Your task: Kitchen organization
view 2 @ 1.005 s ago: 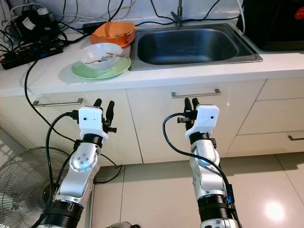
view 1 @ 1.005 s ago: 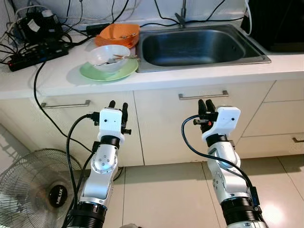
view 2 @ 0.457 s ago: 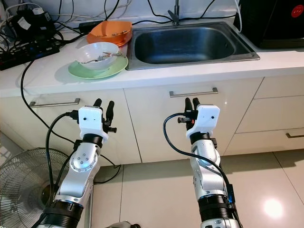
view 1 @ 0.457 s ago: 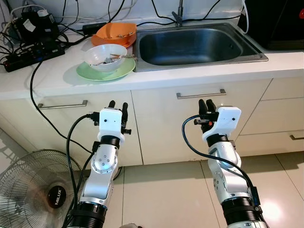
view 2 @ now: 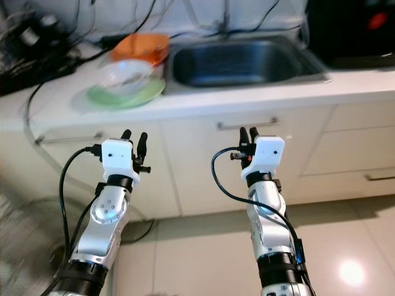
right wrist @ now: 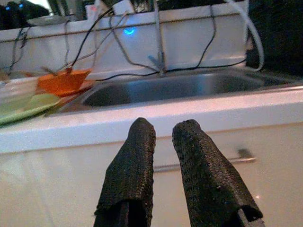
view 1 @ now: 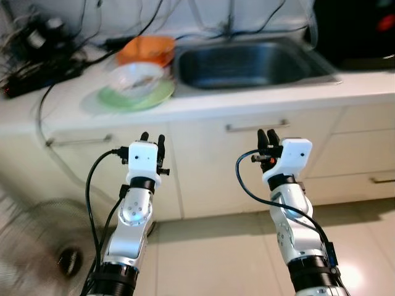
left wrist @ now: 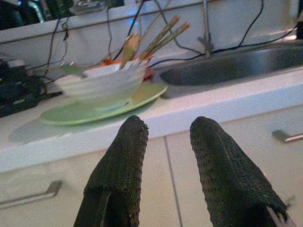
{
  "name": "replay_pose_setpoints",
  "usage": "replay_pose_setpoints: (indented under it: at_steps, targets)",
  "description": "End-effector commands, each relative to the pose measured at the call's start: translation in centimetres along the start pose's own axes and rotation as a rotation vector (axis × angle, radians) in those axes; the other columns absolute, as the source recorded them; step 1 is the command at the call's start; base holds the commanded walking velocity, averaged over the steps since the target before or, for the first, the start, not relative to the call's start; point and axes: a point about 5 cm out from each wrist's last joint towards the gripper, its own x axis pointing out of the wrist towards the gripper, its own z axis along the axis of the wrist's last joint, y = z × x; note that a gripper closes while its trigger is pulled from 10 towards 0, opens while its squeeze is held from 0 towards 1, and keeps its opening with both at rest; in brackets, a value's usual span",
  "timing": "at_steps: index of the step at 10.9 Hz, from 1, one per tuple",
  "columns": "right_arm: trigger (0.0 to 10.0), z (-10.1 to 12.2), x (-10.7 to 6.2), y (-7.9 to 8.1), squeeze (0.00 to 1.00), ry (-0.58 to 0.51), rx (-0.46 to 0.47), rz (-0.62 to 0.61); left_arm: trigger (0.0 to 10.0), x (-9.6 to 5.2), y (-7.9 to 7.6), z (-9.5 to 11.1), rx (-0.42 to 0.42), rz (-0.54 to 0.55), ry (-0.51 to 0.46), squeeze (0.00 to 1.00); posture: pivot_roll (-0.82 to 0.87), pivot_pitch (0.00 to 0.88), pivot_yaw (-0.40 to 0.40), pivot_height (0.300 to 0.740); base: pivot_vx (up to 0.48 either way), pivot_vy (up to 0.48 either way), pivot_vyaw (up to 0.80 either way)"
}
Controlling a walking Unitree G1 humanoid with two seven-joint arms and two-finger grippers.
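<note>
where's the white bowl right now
In the left eye view, the white bowl sits on the green plate, left of the sink, with the orange dish behind.

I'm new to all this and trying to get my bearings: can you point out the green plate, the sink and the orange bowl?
green plate (left wrist: 142, 93), left wrist view, on its bare front rim.
sink (right wrist: 180, 87), right wrist view, on its inner back wall.
orange bowl (view 1: 145, 49), left eye view, on its side.

Head views now motion-blurred, counter (view 1: 259, 102) and sink (view 1: 253, 61) shifted slightly lower in frame
</note>
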Motion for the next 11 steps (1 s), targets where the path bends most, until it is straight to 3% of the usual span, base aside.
replay_pose_setpoints:
  at_steps: [1, 8, 11]
  targets:
    - [10.0, 0.37, 0.31, 0.20, 0.00, -0.016, -0.002, 0.010, 10.0, 0.32, 0.32, 0.28, 0.003, 0.022, -0.010, 0.00, 0.05, 0.000, 0.081, 0.740, 0.480, 0.000, 0.00]
    - [10.0, 0.32, 0.31, 0.32, 0.00, -0.016, -0.003, 0.016, 10.0, 0.18, 0.38, 0.20, -0.002, 0.030, -0.007, 0.00, 0.05, 0.000, 0.081, 0.740, 0.480, 0.000, 0.00]
    - [10.0, 0.44, 0.22, 0.48, 0.00, -0.029, 0.006, 0.021, 10.0, 0.11, 0.24, 0.22, -0.007, 0.024, -0.010, 0.00, 0.05, 0.000, 0.082, 0.740, 0.480, 0.000, 0.44]
